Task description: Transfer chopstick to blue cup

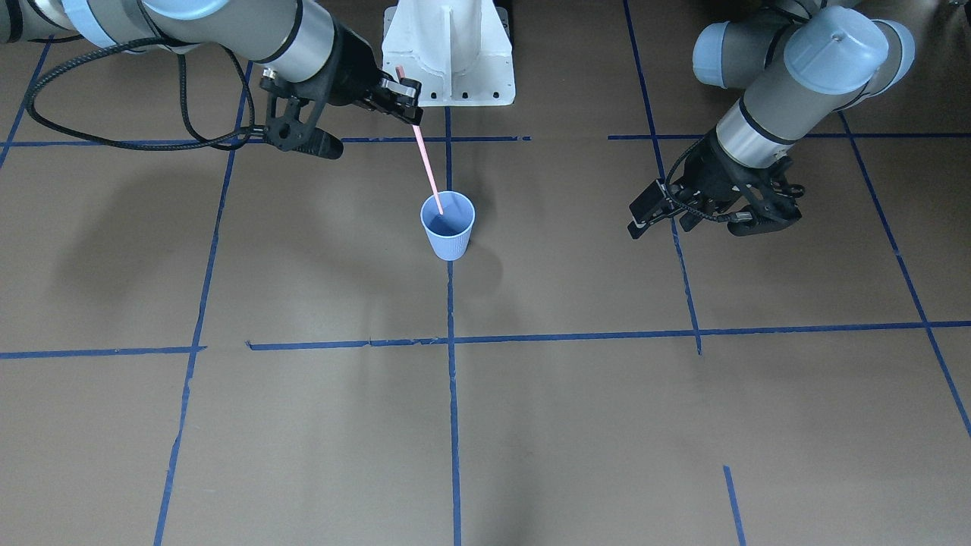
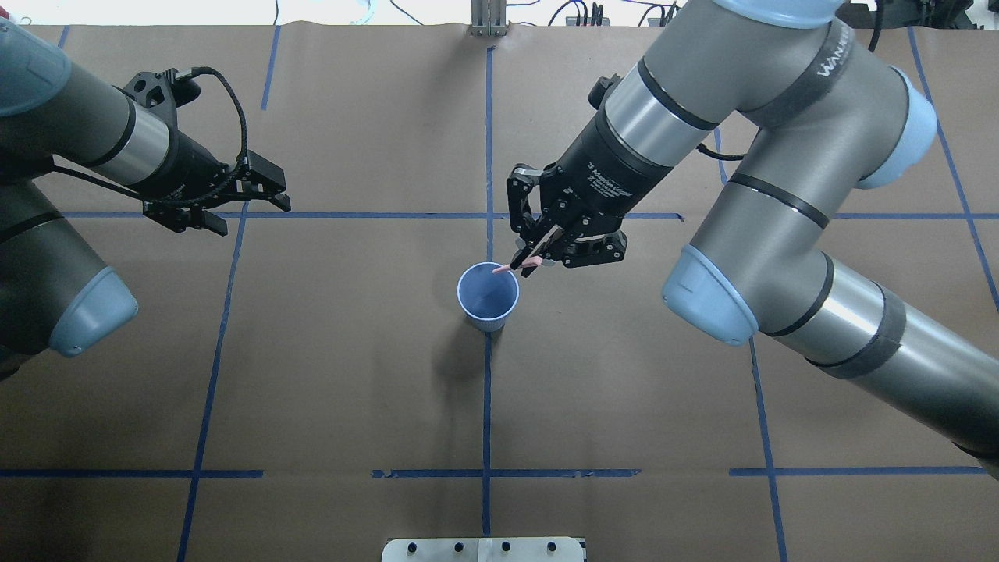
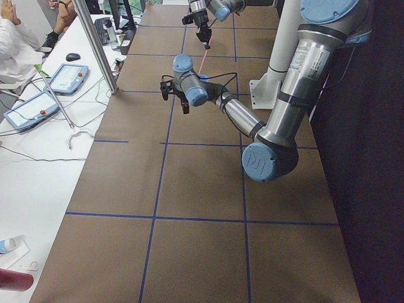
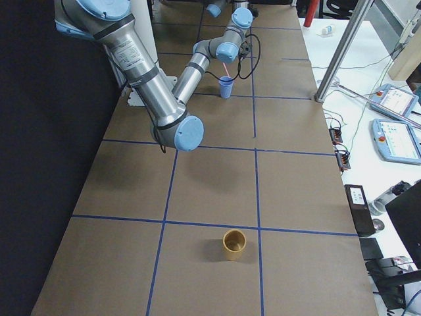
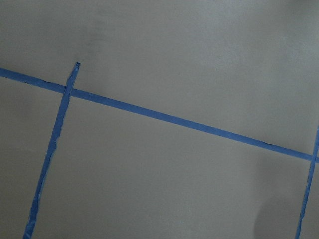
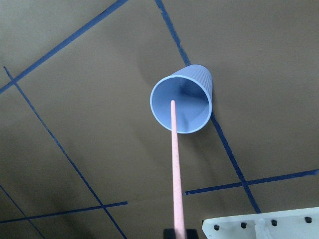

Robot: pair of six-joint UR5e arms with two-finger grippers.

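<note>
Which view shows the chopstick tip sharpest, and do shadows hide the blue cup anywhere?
Right wrist view: chopstick crisp down to its tip at the blue cup mouth. Front-facing view: soft arm shadow lies beside the cup, not on it. Overhead view: right end effector hides most of the chopstick.

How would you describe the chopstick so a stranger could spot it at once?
On the brown table taped into blue squares, find the blue cup near the middle. Slanting up from its mouth to the right hand is the chopstick: the only thin pink stick there.
</note>
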